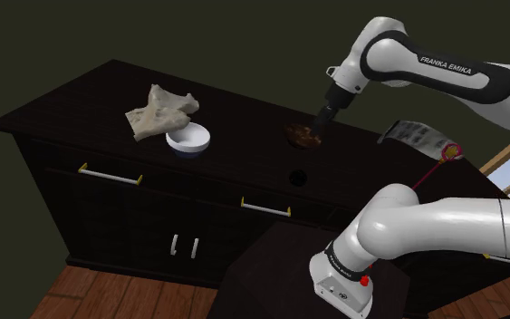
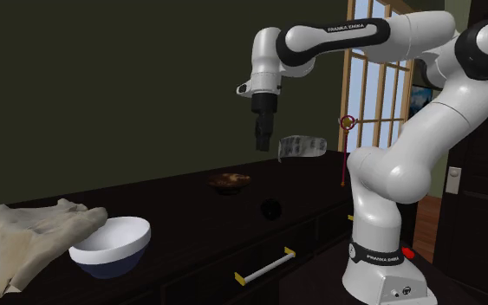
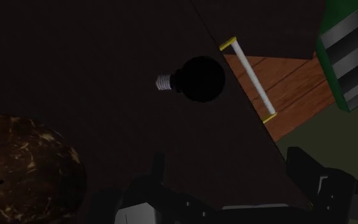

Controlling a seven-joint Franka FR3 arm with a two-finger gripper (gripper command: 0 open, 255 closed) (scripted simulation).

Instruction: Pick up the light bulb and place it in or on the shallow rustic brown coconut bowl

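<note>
Overhead, the gripper [image 2: 265, 147] hangs in the air above the dark worktop [image 1: 244, 113], over the coconut bowl [image 1: 303, 136] in the shoulder view, touching nothing. Open or closed: open. The light bulb [image 3: 196, 79], a black globe with a pale screw base, lies on its side by the worktop's front edge, near the brown bowl but apart from it. 3 drawer handles sit below that edge. A white bowl [image 2: 110, 245] and a crumpled cloth [image 2: 34, 234] lie side by side, well apart from the bulb.
</note>
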